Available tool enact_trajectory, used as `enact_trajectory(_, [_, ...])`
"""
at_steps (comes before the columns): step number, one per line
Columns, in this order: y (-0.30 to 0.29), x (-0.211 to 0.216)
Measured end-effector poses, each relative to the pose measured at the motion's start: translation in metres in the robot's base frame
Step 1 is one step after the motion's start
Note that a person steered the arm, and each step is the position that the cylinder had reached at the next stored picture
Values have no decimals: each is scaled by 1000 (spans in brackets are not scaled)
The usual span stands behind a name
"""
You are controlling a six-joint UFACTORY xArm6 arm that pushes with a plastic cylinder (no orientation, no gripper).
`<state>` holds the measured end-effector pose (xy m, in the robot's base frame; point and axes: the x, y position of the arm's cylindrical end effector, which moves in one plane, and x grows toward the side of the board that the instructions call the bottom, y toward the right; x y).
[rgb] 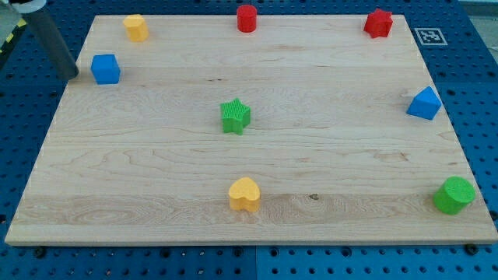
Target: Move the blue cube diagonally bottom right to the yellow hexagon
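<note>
The blue cube [105,68] sits near the board's top left corner. The yellow hexagon [136,27] lies above and to the right of it, close to the board's top edge. My tip [72,75] is at the board's left edge, just left of the blue cube, a small gap apart from it. The dark rod slants up to the view's top left.
A red cylinder [247,18] and a red star-like block [378,23] lie along the top edge. A green star [235,117] is mid-board. A yellow heart [244,194], a blue triangular block [424,103] and a green cylinder [454,195] lie lower and right.
</note>
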<state>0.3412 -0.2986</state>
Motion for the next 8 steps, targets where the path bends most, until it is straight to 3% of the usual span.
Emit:
enact_trajectory(3, [55, -3])
enact_trajectory(6, [112, 42])
enact_trajectory(8, [112, 32])
